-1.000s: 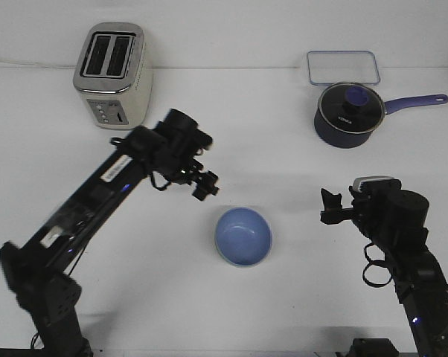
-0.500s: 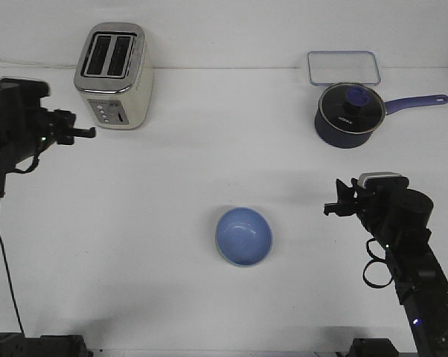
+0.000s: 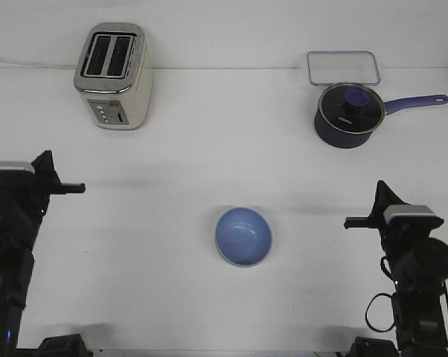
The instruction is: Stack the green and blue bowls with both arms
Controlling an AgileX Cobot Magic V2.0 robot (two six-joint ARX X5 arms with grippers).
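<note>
**Both arms sitting at the sides, stacked bowls resting mid-surface**

The blue bowl (image 3: 243, 236) is sitting upright near the middle of the white surface (image 3: 209, 134), its open side facing up. A thin pale rim is peeking out along its lower left edge, which looks like the green bowl (image 3: 220, 254) lying underneath it, though only that sliver is showing and its colour is hard to make out.

The left arm (image 3: 8, 245) is standing at the left edge of the front view, well apart from the bowls. Its left pincer (image 3: 66, 187) is pointing toward the far side of the surface and holding nothing; its fingers are showing as one dark peak, pressed together.

The right arm (image 3: 421, 290) is standing at the right edge, also well apart from the bowls. Its right pincer (image 3: 356, 221) is pointing toward the far side of the surface, holding nothing, and it is closed too.

At the far side of the surface, a toaster (image 3: 112, 74) is standing on the left, and a dark navy saucepan (image 3: 348, 113) with a glass lid is sitting on the right, its handle pointing right. A clear rectangular container (image 3: 343, 67) is lying just behind the saucepan.
</note>
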